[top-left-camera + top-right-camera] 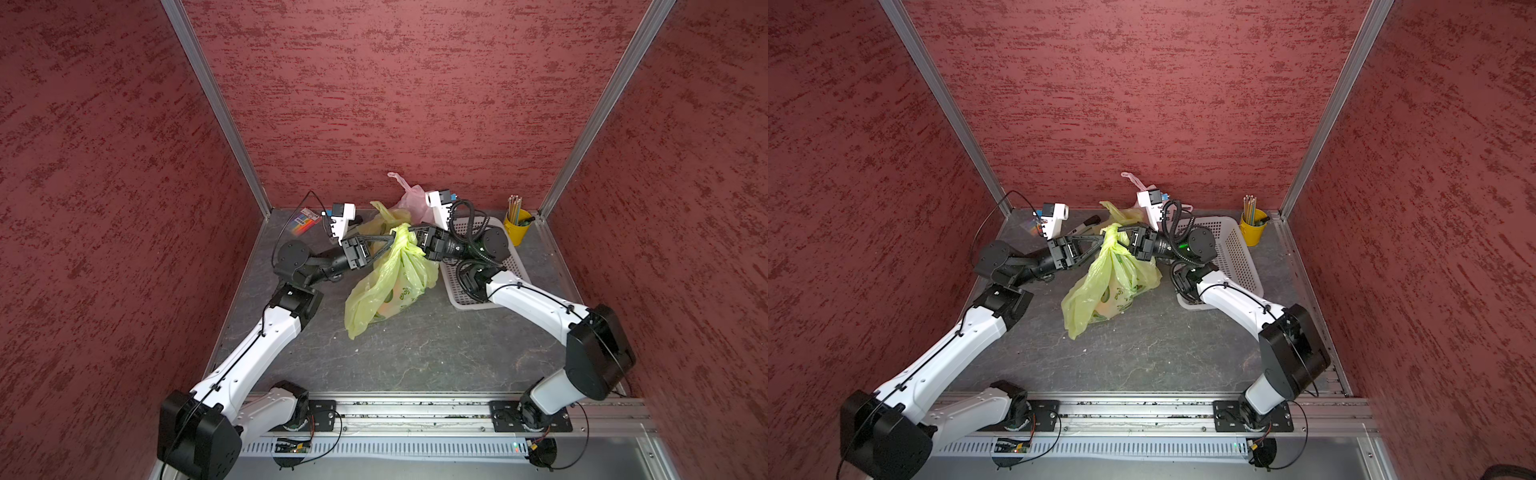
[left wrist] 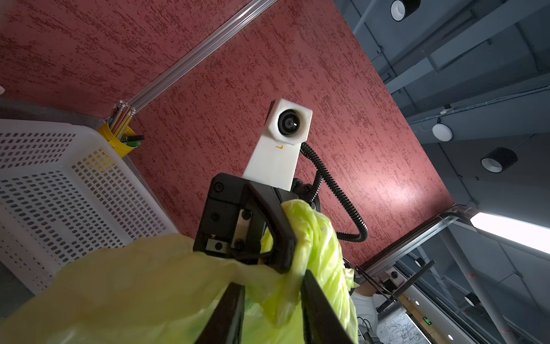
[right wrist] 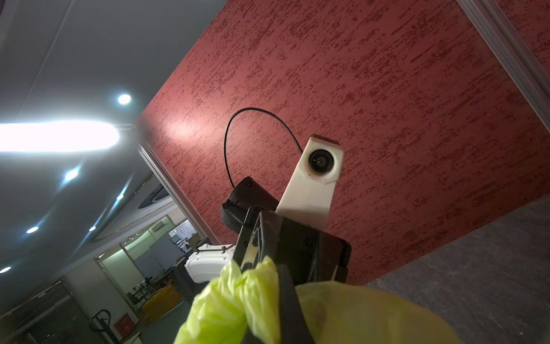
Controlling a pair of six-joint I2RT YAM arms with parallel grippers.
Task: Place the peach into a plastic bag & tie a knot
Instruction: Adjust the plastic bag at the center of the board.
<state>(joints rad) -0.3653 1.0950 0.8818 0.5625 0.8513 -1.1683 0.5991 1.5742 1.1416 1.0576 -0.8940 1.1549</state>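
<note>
Left gripper [image 1: 390, 242]: jaws straddle twisted neck of plastic bag [image 1: 395, 282]; clamped or merely around it, cannot tell. Bag's long axis runs from the neck, raised between both grippers, down toward near-left; body hangs clear of table [image 1: 415, 353]. Peach [image 1: 386, 307] inside, orange showing through film at low end. Right gripper [image 1: 412, 232]: clenched on neck from opposite side, tips almost meeting left's. Both arms equally near the neck. Table dark grey, stone-like; white basket [image 1: 515, 266] at right; red textured walls [image 1: 374, 104] close around.
</note>
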